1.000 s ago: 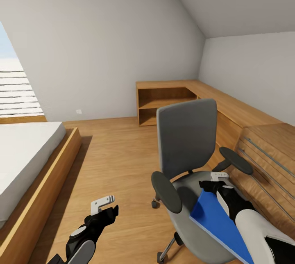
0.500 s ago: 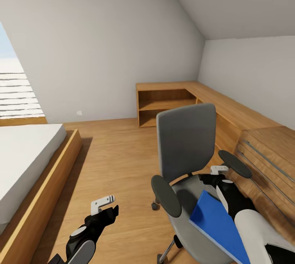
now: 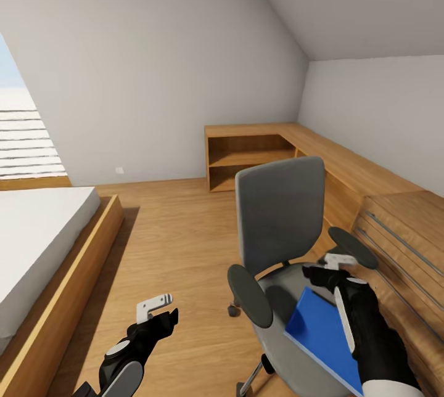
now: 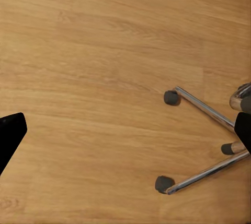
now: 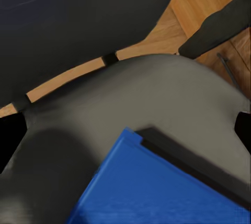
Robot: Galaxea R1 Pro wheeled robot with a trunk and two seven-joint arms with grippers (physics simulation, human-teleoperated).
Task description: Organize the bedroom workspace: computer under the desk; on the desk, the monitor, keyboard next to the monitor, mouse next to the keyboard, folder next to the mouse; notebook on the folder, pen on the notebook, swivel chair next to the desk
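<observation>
Folder (image 3: 317, 329) is lying on the seat of the swivel chair (image 3: 280, 212), bright blue, with one corner sticking out past the front edge of the seat. In the right wrist view a dark grey strip peeks out along one edge of it, probably the notebook (image 5: 196, 164), though I can't say for sure. Right gripper (image 3: 333, 264) hangs over the back of the seat just past the folder's far corner; fingers look spread a bit, nothing between them. Left gripper (image 3: 161, 306) is low over the wood floor (image 3: 179, 230) beside the chair, and it's open. Bed (image 3: 43, 243) sits off to the left, with a wood shelf unit (image 3: 246, 156) in the corner behind the chair.
</observation>
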